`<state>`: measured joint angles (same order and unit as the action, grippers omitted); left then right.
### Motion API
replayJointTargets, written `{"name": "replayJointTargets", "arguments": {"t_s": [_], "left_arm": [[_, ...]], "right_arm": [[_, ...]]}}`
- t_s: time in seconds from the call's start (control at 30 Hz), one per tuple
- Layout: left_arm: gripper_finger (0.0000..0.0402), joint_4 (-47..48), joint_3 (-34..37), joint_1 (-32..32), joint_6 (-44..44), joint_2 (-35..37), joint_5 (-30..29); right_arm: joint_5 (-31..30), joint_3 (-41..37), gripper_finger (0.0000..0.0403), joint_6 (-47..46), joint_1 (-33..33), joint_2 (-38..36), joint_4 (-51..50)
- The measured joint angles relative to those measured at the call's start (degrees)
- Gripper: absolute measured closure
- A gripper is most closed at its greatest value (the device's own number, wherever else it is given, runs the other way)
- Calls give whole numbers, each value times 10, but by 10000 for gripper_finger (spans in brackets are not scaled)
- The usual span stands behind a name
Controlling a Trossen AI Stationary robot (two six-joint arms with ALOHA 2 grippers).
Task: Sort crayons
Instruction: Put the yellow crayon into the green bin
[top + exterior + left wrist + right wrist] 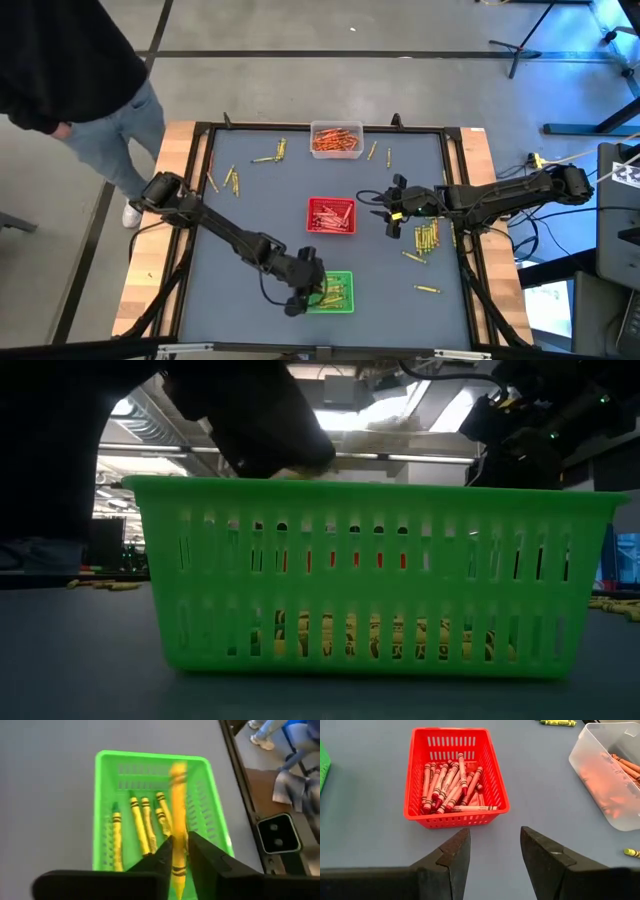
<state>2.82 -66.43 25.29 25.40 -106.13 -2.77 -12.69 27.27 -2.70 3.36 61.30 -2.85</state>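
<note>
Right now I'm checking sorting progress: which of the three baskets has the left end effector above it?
The green basket; the left end effector holds a yellow crayon over it.

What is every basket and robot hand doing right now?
left gripper: over the green tray, a yellow crayon between its fingers
right gripper: open, empty, facing the red tray
green tray: holds yellow crayons
red tray: holds red crayons
clear tray: holds orange crayons
</note>
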Motion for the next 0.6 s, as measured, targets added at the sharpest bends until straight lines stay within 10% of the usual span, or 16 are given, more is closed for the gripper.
{"name": "replayJointTargets", "arguments": {"t_s": [0.33, 0.6], "left_arm": [[280, 67, -37, -46, 49, 31, 119], [287, 344, -123, -68, 73, 106, -103]], "right_arm": [[0, 0, 233, 0, 0, 0, 0], [3, 0, 233, 0, 0, 0, 0]]}}
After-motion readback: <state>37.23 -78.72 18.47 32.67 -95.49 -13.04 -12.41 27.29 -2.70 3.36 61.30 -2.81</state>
